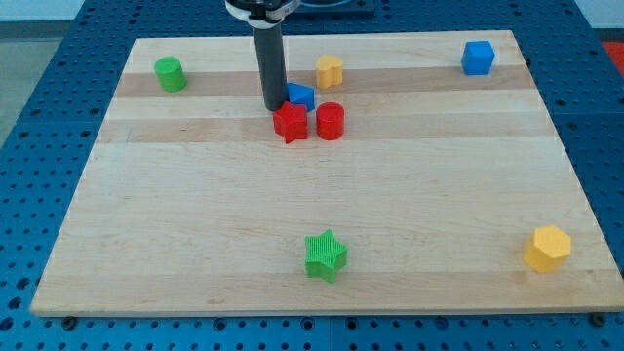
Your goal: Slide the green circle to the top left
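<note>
The green circle (pixel 171 74) stands near the board's top left corner. My tip (pixel 273 106) is down on the board well to its right, touching or almost touching the left side of a small blue block (pixel 300 96) and just above the red star (pixel 291 123). A red cylinder (pixel 331 121) stands right of the red star. The rod rises from the tip to the view's top.
A yellow block (pixel 330 71) sits right of the rod near the top. A blue cube (pixel 478 58) is at the top right. A green star (pixel 326 255) is at the bottom middle, a yellow hexagon (pixel 547 248) at the bottom right. The wooden board (pixel 195 214) lies on a blue perforated table.
</note>
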Robot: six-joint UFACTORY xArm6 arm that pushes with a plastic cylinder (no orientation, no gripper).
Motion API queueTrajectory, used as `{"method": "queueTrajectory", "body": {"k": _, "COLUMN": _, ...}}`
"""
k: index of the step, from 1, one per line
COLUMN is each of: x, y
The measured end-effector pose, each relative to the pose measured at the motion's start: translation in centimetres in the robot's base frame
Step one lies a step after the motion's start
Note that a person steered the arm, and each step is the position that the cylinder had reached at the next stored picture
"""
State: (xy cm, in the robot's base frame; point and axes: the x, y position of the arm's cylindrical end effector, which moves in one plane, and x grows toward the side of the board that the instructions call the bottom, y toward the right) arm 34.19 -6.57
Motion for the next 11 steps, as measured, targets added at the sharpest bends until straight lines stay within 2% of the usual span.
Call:
{"method": "queueTrajectory", "body": {"k": 1, "x": 0.0, "y": 0.7}}
{"method": "queueTrajectory", "body": {"k": 2, "x": 0.0, "y": -1.7}}
{"method": "queueTrajectory", "body": {"k": 6, "x": 1.2, "y": -16.9}}
{"method": "queueTrajectory", "body": {"k": 7, "x": 0.0, "y": -18.3}}
{"method": "queueTrajectory", "body": {"k": 8, "x": -6.9, "y": -15.9}}
{"method": "queueTrajectory", "body": {"k": 10, "x": -8.2, "y": -13.8}}
{"method": "queueTrajectory", "body": {"k": 11, "x": -8.2, "y": -15.7}}
